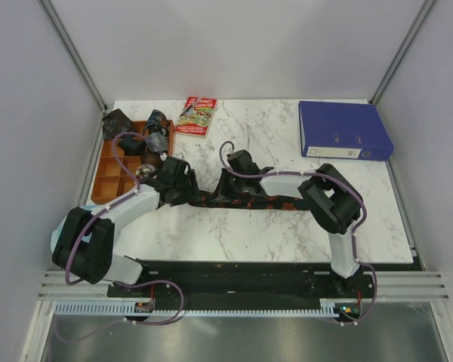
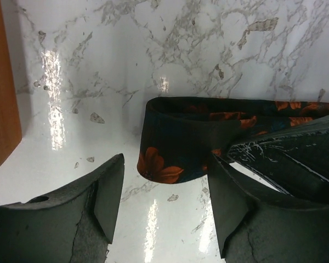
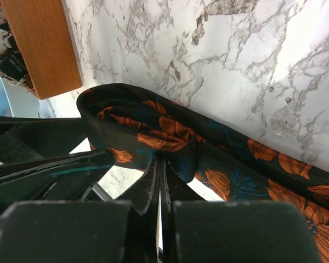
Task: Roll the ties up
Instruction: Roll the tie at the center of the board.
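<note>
Lying along the glossy, grey-veined marble table (image 1: 287, 237), the tie (image 1: 249, 200) is seen as a long, narrow band of soft black cloth blotched with orange-red flowers, stretched from the middle of the top view toward 3 o'clock. Its end at 9 o'clock is folded back on itself into a rounded loop. The cloth beside that loop is pinched by the right gripper (image 3: 160, 161), whose dark, scuffed fingers are pressed flat together with the fabric puckered at their tips. The left gripper (image 2: 165, 161) is held open around the loop: in its own view one matte, cracked finger (image 2: 107, 192) is set apart from the cloth at 8 o'clock, and the other stands just beside it at 4 o'clock; contact there cannot be told. A wooden, orange-brown tray (image 1: 106, 177), divided into square compartments, is set along the table's 9 o'clock edge, its straight wall near the loop but apart from it. Small dark patterned bundles (image 1: 157, 141) are held in its far compartments. A thin booklet (image 1: 197, 115) lies at 12 o'clock and a blue binder (image 1: 343, 128) at 2 o'clock, both well apart from the tie, with bare marble between.
</note>
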Robot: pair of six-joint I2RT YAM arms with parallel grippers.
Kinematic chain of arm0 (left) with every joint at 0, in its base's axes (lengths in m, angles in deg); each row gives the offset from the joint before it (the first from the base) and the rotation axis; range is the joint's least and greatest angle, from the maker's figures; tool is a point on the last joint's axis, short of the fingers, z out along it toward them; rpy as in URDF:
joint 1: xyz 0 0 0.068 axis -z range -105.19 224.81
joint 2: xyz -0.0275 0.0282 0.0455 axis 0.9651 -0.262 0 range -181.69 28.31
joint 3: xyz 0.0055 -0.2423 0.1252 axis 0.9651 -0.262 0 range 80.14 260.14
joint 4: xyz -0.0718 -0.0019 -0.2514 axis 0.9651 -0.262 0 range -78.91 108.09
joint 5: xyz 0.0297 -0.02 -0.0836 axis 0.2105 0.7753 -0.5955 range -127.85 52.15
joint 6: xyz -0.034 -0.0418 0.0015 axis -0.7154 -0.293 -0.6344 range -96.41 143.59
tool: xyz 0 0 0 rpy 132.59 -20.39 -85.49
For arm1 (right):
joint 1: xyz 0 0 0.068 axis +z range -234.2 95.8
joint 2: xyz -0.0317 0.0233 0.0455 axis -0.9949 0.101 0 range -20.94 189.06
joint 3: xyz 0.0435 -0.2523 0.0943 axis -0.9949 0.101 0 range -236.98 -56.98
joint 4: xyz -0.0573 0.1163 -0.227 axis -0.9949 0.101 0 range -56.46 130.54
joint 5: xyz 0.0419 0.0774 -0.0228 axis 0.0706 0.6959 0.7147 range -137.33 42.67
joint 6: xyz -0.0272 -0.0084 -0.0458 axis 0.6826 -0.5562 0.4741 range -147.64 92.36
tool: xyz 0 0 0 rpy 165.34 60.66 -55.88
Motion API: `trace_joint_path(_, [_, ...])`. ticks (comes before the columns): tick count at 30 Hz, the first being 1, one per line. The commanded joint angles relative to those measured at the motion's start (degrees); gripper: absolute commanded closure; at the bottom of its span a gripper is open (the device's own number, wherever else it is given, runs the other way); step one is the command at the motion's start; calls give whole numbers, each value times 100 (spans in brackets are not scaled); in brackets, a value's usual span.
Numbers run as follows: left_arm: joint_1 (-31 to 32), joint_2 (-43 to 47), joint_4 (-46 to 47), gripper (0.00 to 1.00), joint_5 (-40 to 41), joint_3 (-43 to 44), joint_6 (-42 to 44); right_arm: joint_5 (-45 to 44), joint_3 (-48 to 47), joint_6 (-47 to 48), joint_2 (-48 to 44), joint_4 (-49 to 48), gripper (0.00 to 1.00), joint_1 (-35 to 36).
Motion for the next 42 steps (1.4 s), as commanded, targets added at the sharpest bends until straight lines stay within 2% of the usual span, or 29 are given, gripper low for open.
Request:
trace_joint_path(1, [-43, -239, 562, 33, -206, -162, 189, -162, 145, 125, 5, -32, 100, -62])
trace_joint_path(7, [-113, -441, 993, 35, -557, -347, 268, -171, 232, 125, 31, -58, 100, -53])
trace_joint_path(11, [-227, -608, 1142, 40, -830, -382, 268, -171, 259, 117, 58, -76, 100, -62])
trace_joint_path(17, [-404, -617, 1327, 54, -1094, -540, 216, -171, 294, 82, 102, -111, 100, -62])
trace_joint_path(19, [-404, -582, 1336, 63, -1059, -549, 207, -180, 303, 82, 110, -137, 100, -71])
trace_joint_path(20, [-404, -573, 1336, 71, -1042, -566, 190, -171, 312, 73, 119, -146, 100, -62])
trace_joint_path(23, [-395, -459, 1248, 77, -945, -584, 163, -154, 312, 38, 111, -173, 100, -71])
trace_joint_path(27, [-377, -64, 871, 83, -594, -549, 66, -101, 224, 29, 14, -103, 100, -71])
trace_joint_path(33, [-132, 375, -121, 86, 214, -110, 75, -118, -22, -15, -232, 161, 100, -45])
trace_joint_path(36, [97, 376, -569, 86, 880, 293, 163, -109, -92, -103, -399, 170, 100, 8])
trace_joint_path(42, [589, 174, -1239, 87, 1603, 822, 207, -109, -181, -217, -531, 188, 100, 105])
